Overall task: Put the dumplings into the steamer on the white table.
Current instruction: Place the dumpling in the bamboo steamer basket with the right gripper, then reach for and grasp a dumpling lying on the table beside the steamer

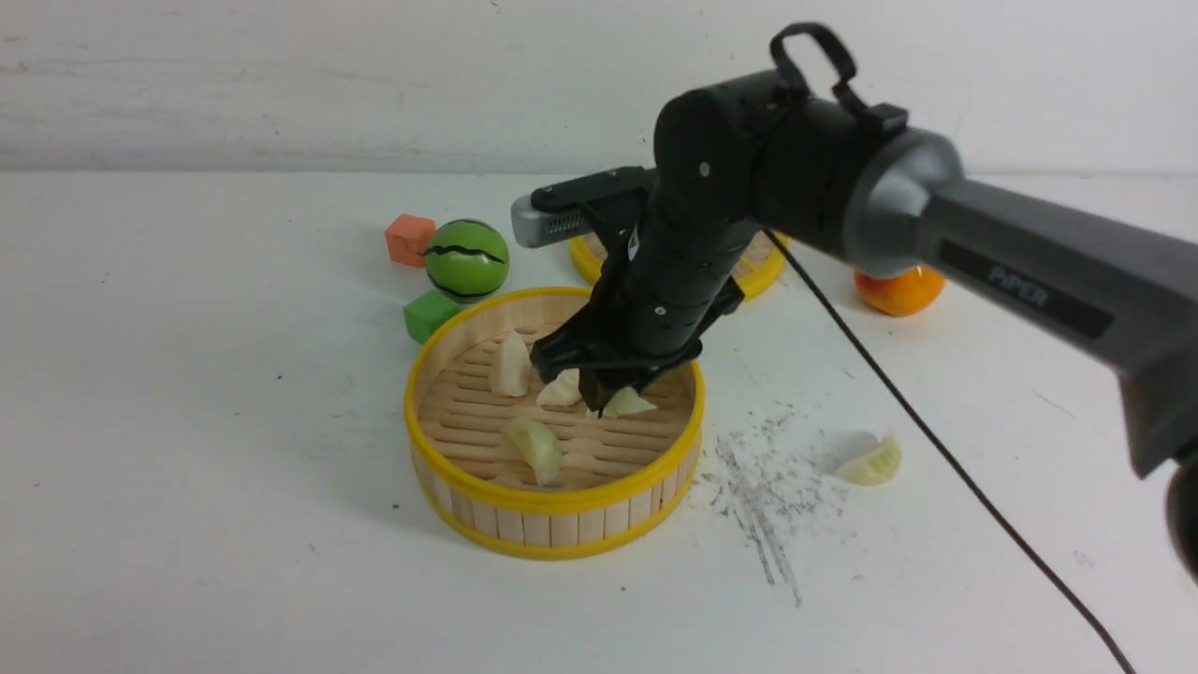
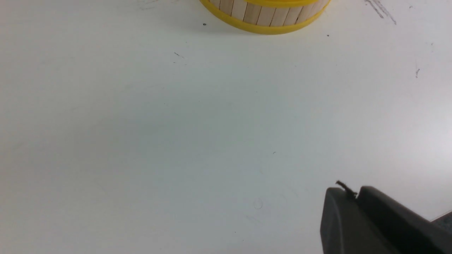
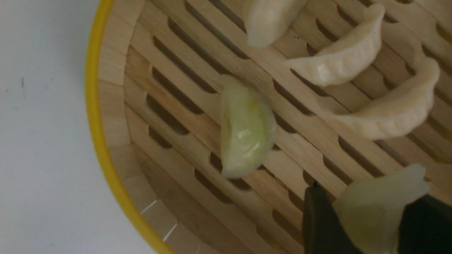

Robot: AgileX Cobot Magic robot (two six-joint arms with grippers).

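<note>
Table (image 1: 187,468), white and flat, runs back to a pale wall (image 1: 281,75); grey-black scuffs (image 1: 763,487) streak it just right of the steamer (image 1: 552,510). Over the steamer's slatted floor the right gripper (image 1: 608,393) pinches a pale green dumpling (image 3: 370,208). The left gripper (image 2: 355,197), well apart from the steamer's near wall, seems closed on nothing, though only its tips show. Three cream dumplings (image 3: 346,60) and a green one (image 3: 247,130) lie inside the steamer; a last dumpling (image 1: 875,461) lies outside, to its right.

Right arm (image 1: 1029,281): dark grey link bearing "PiPER" lettering (image 1: 1018,285), light grey collar (image 1: 903,201), rounded black joint housings with small silver screws (image 1: 703,169). Thin black cable (image 1: 936,449) trailing; black loop (image 1: 814,42) on top. Left pincer (image 2: 351,194): matte black.
</note>
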